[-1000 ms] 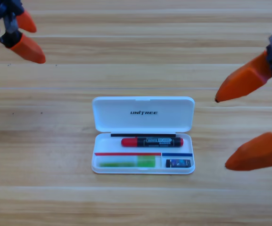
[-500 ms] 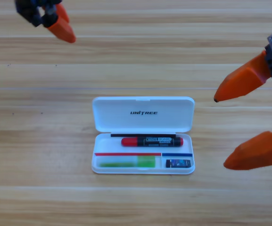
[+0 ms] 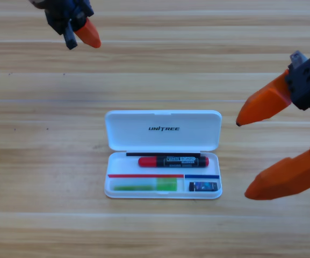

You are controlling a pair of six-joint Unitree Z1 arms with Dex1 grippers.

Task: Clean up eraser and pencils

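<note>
Eraser, both pencils inside open white case, desk centre. Right pincer wide open, empty, right edge. Left pincer top-left corner, opening unclear.

Both end effectors — left, right — have black housings and smooth, tapered orange jaws.

A white case is laid open near the middle of the wooden worktop. Its lid is folded back flat towards the far side, and "UNITREE" is printed on the lid's inner face.
</note>
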